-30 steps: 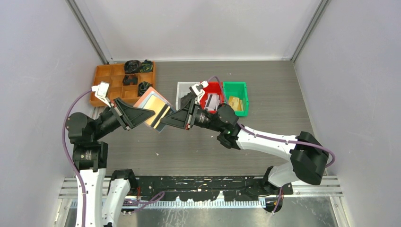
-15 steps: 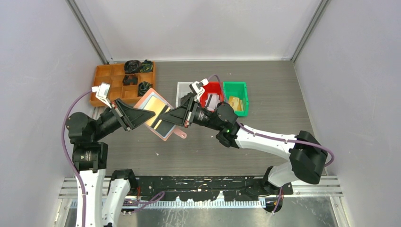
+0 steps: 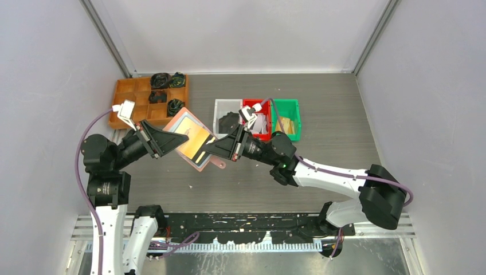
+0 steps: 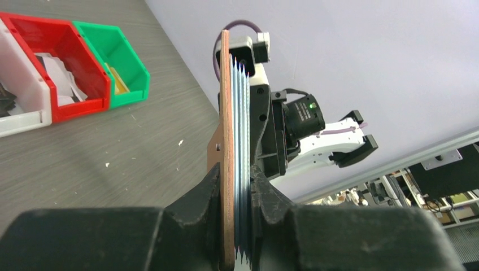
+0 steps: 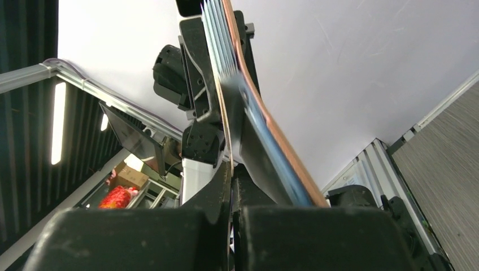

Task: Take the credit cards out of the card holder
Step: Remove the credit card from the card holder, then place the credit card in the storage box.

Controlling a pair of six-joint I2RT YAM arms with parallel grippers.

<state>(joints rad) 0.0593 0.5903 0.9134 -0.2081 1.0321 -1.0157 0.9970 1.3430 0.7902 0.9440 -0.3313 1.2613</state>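
Our left hand (image 3: 171, 140) pinches the card holder (image 3: 198, 167) above the worktop (image 3: 326, 114). Our right hand (image 3: 215, 150) is pressed together on a credit card (image 3: 193, 139).

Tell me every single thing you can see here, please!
Table: one, grey wood-grain, under everything.
Tray: one, orange, far-left on the table, split into compartments.
Dark bundles: several, black, in the tray's compartments.
White bin: one, white, middle of the table.
Red bin: one, red, right beside the white bin.
Green bin: one, green, on the red bin's other side.
Card holder: one, pinkish, held up in the air between the arms.
Cards: several, bluish edges, stacked in the holder.
Left end effector: one, black, shut on the card holder.
Right end effector: one, black, shut at the holder's opposite edge, seemingly on a card.
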